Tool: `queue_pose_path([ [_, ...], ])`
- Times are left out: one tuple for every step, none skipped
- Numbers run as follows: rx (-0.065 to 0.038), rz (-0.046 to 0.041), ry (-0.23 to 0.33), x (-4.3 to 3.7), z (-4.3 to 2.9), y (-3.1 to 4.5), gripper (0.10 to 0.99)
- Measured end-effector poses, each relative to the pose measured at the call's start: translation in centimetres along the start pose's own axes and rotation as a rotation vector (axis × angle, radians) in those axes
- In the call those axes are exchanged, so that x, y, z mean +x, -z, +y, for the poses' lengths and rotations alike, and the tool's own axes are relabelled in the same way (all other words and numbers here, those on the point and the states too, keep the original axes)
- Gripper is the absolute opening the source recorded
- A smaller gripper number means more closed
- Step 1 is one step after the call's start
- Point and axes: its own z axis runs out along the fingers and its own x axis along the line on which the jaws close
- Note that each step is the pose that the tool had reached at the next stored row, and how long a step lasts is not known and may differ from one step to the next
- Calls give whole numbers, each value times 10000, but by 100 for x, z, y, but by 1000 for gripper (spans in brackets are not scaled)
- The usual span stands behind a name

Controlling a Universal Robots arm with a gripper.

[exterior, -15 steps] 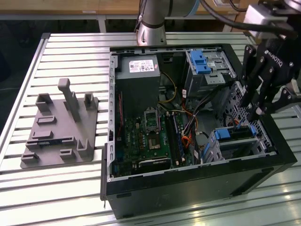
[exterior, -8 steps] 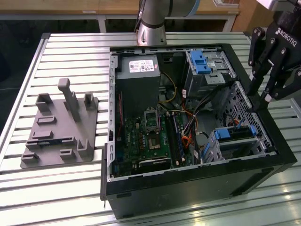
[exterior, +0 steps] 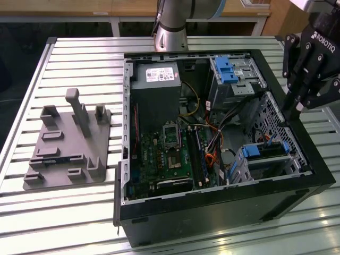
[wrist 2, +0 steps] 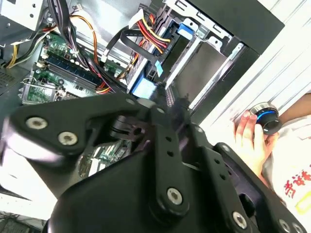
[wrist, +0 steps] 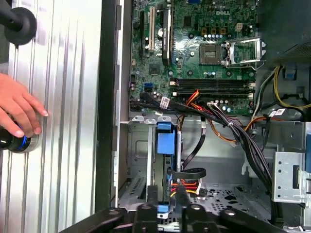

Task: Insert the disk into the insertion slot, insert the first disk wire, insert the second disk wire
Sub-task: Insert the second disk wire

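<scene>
Slatted table (exterior: pixel 79 212) is occupied by an open case (exterior: pixel 212 223), where the disk (wrist: pixel 165 145) appears seated in its slot (wrist: pixel 138 160), beneath the gripper (exterior: pixel 297 103), whose fingers are partly open.

1. A ribbed, pale metal surface (exterior: pixel 79 58) of long slats catches bright glare.
2. Behind it stand wooden furniture (exterior: pixel 58 8) and a white frame (exterior: pixel 117 21) over dark floor.

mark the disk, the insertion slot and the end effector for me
disk (exterior: pixel 265 151): exterior view, blue carrier edge.
insertion slot (exterior: pixel 245 166): exterior view, silver cage wall.
end effector (exterior: pixel 291 109): exterior view, between the fingertips at the case rim.
</scene>
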Motion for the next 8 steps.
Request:
queue_pose_path([
  [0, -1, 0, 0, 0, 0, 255],
  [0, -1, 0, 0, 0, 0, 200],
  [0, -2, 0, 0, 0, 0, 141],
  [0, -3, 0, 0, 0, 0, 141],
  [0, -4, 0, 0, 0, 0, 106],
  [1, -5, 0, 0, 0, 0, 106],
  [0, -7, 0, 0, 0, 0, 106],
  [1, -7, 0, 0, 0, 0, 106],
])
